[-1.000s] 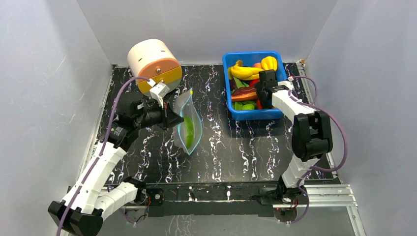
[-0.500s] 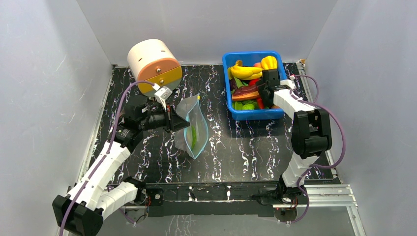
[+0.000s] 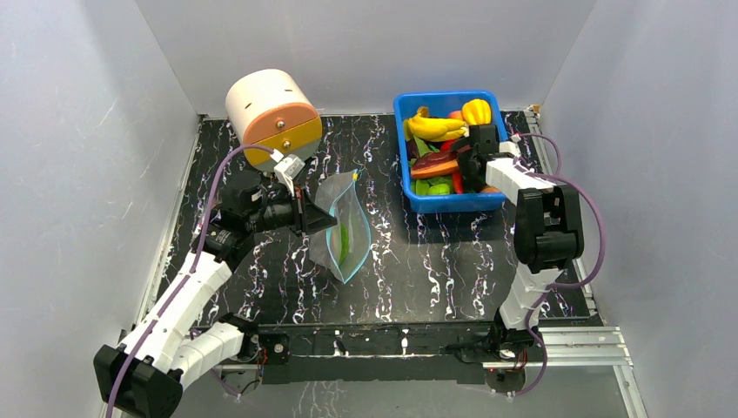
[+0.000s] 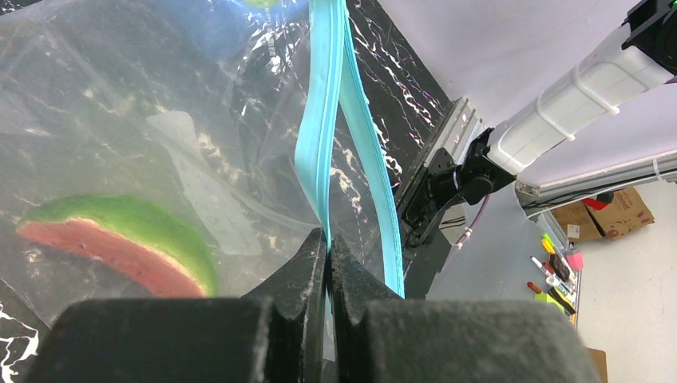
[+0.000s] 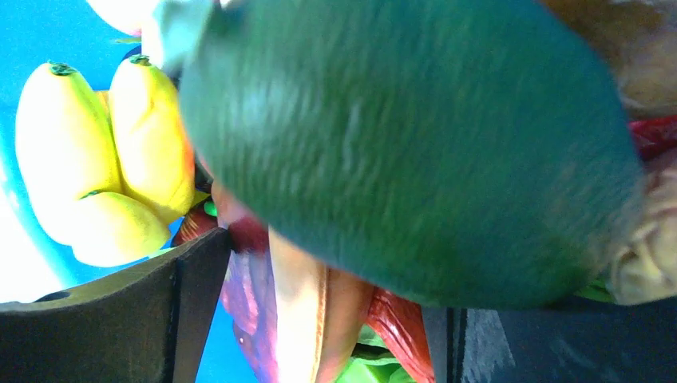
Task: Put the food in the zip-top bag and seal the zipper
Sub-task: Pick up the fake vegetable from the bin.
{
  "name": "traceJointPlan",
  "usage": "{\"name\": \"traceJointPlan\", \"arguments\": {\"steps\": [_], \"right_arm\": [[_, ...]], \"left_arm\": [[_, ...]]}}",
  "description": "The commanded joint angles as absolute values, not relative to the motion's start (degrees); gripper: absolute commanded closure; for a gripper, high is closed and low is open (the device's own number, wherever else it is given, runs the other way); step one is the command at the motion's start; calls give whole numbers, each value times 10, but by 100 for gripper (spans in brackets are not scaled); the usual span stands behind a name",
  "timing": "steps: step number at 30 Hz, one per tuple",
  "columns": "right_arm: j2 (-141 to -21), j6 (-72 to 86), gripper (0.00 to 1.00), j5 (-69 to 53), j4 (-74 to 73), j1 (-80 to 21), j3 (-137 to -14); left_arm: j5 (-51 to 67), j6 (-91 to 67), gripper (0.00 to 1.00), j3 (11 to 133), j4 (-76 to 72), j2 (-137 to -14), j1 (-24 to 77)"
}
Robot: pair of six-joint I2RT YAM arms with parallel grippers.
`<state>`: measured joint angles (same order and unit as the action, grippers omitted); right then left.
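The clear zip-top bag point(image 3: 342, 228) stands tilted on the black marbled table, with a green-rinded watermelon slice point(image 4: 120, 239) inside. My left gripper point(image 3: 306, 215) is shut on one lip of the teal zipper point(image 4: 323, 120) at the bag's near edge; the other lip hangs apart, so the mouth gapes. The rest of the food point(image 3: 439, 144) lies piled in the blue bin. My right gripper point(image 3: 466, 170) is down among it with the jaws wide. In the right wrist view a blurred dark green piece point(image 5: 399, 144) fills the frame, and red and orange pieces point(image 5: 319, 319) lie between the fingers point(image 5: 188, 311).
A blue bin point(image 3: 448, 205) stands at the back right. A white and orange drum point(image 3: 274, 113) lies on its side at the back left, just behind the left arm. Grey walls close in three sides of the table.
The left gripper has carried the bag a little to the right and tipped it further over that way. The right gripper has shifted slightly in the bin and its jaws have widened.
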<state>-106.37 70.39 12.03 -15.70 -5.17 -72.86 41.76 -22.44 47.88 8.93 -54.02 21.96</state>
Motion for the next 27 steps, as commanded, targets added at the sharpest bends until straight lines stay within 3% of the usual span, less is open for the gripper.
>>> {"name": "traceJointPlan", "arguments": {"steps": [1, 12, 18, 26, 27], "right_arm": [[-1059, 684, 21, 94, -109, -52, -712], [-993, 622, 57, 59, 17, -50, -663], [-973, 597, 60, 39, 15, -50, -673], [-932, 558, 60, 89, -23, -50, -692], [-926, 551, 65, 94, -21, -50, -690]], "left_arm": [[428, -223, 100, 479, 78, -525, 222], [412, -217, 100, 474, 88, -521, 222], [337, -137, 100, 541, 202, -539, 223], [343, -146, 100, 577, 202, -565, 222], [345, -149, 100, 578, 199, -566, 222]]}}
